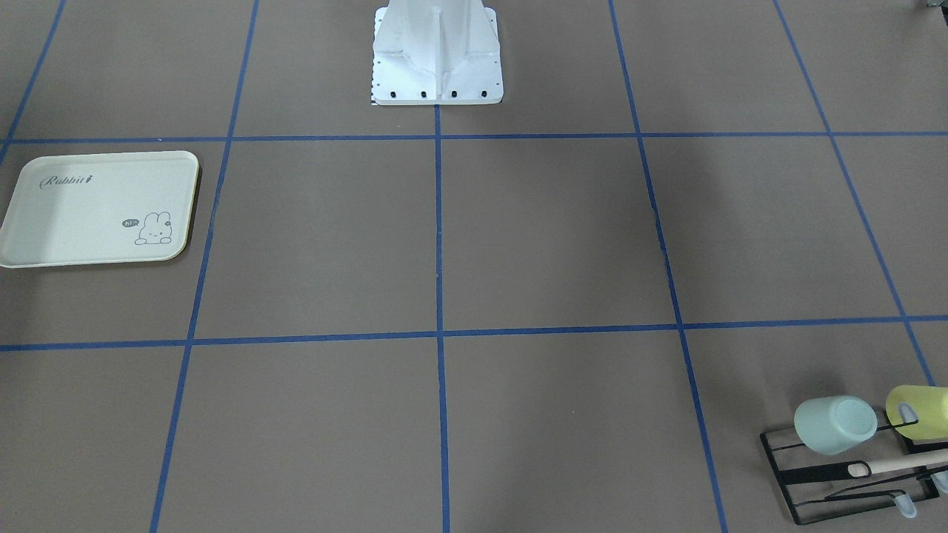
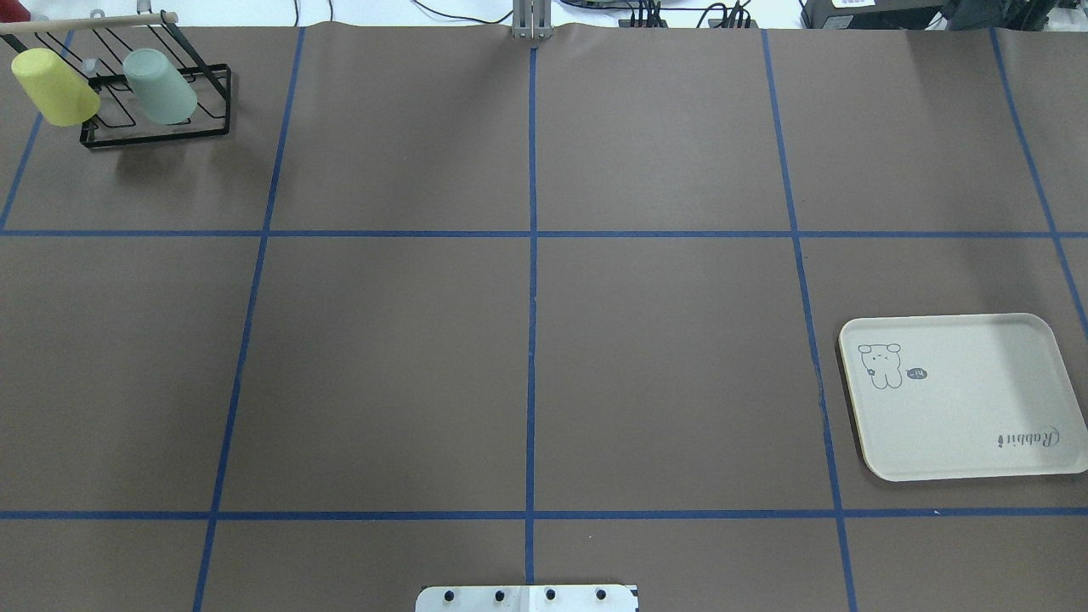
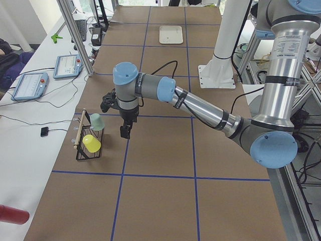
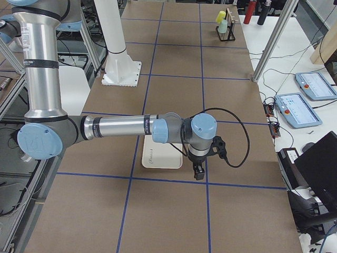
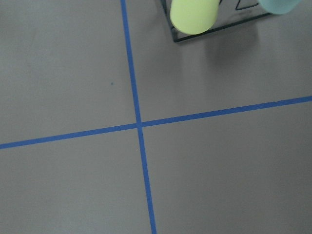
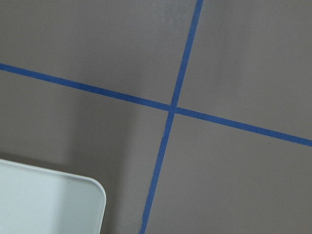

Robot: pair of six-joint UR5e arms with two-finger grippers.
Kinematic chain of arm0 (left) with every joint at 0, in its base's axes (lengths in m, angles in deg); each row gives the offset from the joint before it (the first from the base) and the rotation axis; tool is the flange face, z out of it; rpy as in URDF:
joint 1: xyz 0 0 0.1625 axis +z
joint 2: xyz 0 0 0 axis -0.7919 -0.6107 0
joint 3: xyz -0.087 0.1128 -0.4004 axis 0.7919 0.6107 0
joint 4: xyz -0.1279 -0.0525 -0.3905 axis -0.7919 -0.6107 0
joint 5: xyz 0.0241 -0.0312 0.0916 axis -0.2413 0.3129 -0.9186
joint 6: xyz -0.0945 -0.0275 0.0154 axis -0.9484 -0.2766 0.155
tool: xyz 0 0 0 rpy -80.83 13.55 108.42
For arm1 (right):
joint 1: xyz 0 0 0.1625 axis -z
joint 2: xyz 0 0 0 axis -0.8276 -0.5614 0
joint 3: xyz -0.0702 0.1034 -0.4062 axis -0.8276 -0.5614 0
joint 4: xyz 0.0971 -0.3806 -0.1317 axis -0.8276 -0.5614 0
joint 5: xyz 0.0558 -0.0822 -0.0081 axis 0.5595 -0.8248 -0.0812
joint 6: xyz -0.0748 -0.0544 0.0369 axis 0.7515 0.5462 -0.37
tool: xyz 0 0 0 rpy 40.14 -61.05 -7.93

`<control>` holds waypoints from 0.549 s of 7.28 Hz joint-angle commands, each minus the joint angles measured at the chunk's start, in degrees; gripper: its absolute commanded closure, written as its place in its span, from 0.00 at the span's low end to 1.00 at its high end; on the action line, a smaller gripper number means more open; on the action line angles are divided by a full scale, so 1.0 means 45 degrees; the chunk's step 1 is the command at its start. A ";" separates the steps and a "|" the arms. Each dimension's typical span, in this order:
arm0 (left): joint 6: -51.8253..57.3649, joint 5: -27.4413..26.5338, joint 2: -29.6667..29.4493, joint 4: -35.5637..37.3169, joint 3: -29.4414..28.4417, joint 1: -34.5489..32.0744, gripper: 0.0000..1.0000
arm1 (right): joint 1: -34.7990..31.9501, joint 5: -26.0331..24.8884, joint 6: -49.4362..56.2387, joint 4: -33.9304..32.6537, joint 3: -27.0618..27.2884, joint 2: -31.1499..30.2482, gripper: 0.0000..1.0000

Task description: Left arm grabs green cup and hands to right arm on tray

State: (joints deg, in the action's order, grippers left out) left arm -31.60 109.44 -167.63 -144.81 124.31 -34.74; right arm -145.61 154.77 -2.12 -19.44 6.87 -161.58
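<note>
- Left arm (image 3: 200, 108) reaches out over the brown table (image 2: 527, 357); left gripper (image 3: 125, 131) points down and hangs clear of the surface, nothing between its fingers
- Left jaws: seen only in the exterior left view, so I cannot tell if they are apart or together
- Green cup (image 3: 96, 121) sits near the left jaws, off to their operator side and apart from them; no contact
- Green cup (image 2: 161, 87) is mounted on the black wire rack (image 2: 153, 136), base uppermost and tilted, at the table's far corner on the robot's left
- Yellow-green cup (image 2: 55, 76) is on the same rack, just beside the green one and farther out toward the table's end; a wooden rod (image 2: 85, 21) runs along the rack top
- Left wrist view: a blue tape cross (image 5: 139, 125) lies under the jaws, the yellow-green cup (image 5: 193, 15) is at the top edge, and a sliver of the green cup (image 5: 278, 5) is in the top corner
- Right arm (image 4: 121, 126) stretches low across the table; right gripper (image 4: 198, 171) points down, holding nothing
- Right jaws: seen only in the exterior right view, state cannot be told
- Tray (image 4: 158, 157) lies flat just beside the right jaws, on their robot side; its rounded corner (image 6: 92, 190) shows low in the right wrist view, with a tape crossing beyond it
- Tray (image 2: 960, 425) surface carries no objects; it is well apart from the left jaws and the cup
</note>
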 commanded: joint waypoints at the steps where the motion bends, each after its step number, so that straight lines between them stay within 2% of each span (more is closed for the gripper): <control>1: -0.1243 0.0081 -0.0562 -0.0240 0.0208 0.0622 0.00 | 0.0102 0.0000 -0.0003 0.0000 -0.0050 0.0059 0.00; 2: -0.2356 0.0024 -0.1067 -0.1306 0.0053 0.1437 0.00 | 0.0141 -0.0019 -0.0022 -0.0019 -0.0089 0.0214 0.00; 4: -0.6329 -0.0171 -0.1150 -0.3647 -0.0724 0.2534 0.00 | 0.0258 -0.0020 -0.0042 -0.0058 -0.0109 0.0410 0.00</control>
State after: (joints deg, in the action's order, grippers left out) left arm -48.92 109.14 -172.23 -154.48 123.41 -26.57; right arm -144.74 154.70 -2.26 -19.60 6.48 -160.33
